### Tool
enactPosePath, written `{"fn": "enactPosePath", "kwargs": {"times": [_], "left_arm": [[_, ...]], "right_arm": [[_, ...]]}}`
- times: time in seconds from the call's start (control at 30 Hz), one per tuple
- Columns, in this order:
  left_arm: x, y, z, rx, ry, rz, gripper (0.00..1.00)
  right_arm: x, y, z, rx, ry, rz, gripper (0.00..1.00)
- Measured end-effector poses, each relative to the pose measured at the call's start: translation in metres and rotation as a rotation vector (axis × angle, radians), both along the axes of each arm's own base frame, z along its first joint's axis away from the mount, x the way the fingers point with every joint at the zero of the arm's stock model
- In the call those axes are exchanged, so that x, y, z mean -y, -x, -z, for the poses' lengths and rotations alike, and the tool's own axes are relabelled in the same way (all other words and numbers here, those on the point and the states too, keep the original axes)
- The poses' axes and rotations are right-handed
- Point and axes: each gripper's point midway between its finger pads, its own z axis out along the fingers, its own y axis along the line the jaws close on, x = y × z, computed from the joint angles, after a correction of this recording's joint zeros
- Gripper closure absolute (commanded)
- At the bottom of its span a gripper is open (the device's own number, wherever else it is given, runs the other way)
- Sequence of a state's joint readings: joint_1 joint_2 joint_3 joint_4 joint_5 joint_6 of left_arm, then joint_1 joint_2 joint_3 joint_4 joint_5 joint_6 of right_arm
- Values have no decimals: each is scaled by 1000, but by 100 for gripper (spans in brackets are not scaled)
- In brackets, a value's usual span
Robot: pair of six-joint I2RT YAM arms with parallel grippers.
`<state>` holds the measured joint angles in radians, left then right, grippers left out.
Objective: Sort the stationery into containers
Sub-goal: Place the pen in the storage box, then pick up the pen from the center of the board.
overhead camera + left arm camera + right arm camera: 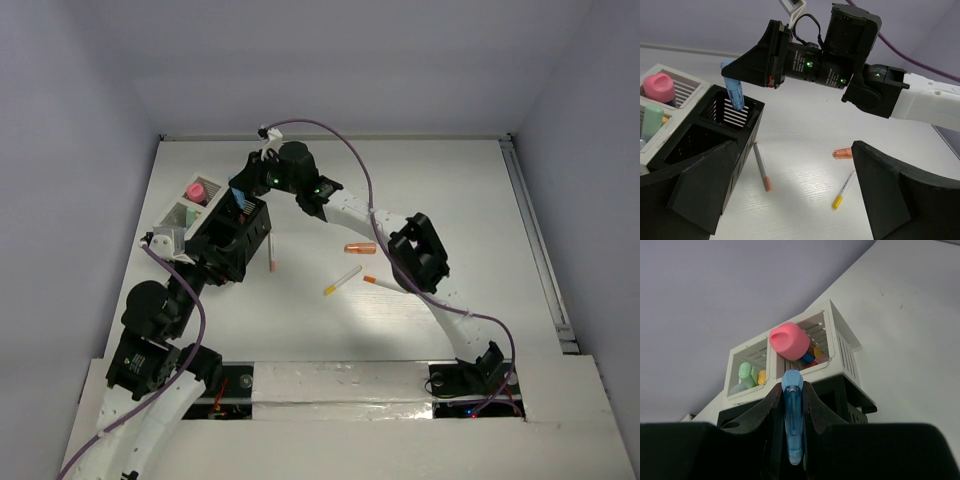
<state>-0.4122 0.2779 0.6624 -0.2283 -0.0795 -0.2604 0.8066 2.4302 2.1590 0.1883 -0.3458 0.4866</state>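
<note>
So, you've got the blue marker (792, 422) clamped tight in the right fingers (771, 407). It hangs upright with its lower end just dipping into the far compartment of the black box (740, 132). That's the drop step, and I'd say it's nearly there.

My tip: go a touch lower before letting go, so the marker slides down inside the slatted wall instead of bouncing off the rim. Keep it vertical and open only a little. From the right wrist view it sits dead centre between the fingers, so it should fall straight.

The white box (842, 352) sits right against the black one on its left, with a pink marker (789, 341) poking out the top. Back out straight up, because swinging left could clip that pink one.

Your left fingers (700, 185) are spread wide, holding nothing, parked low at the near side of the black box. I can't tell if one touches it.

Waiting on the tabletop (430, 180), to the right of the black box: an orange marker (842, 153), a pen with a yellow end (844, 190) and a pen with an orange end (762, 172).
</note>
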Motion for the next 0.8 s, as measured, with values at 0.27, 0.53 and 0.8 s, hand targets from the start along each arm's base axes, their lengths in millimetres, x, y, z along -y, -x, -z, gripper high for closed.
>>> {"fn": "enactPosePath", "kwargs": {"times": [0.27,0.53,0.8], "left_arm": [[0,0,0,0,0,0,1],[0,0,0,0,0,0,1],[-1,4,-4,20,9,2,1]], "right_arm": [[-3,2,-1,18,1,-1,43],[6,11,21,18,63,2,49],[131,54,21,87,278,122,63]]}}
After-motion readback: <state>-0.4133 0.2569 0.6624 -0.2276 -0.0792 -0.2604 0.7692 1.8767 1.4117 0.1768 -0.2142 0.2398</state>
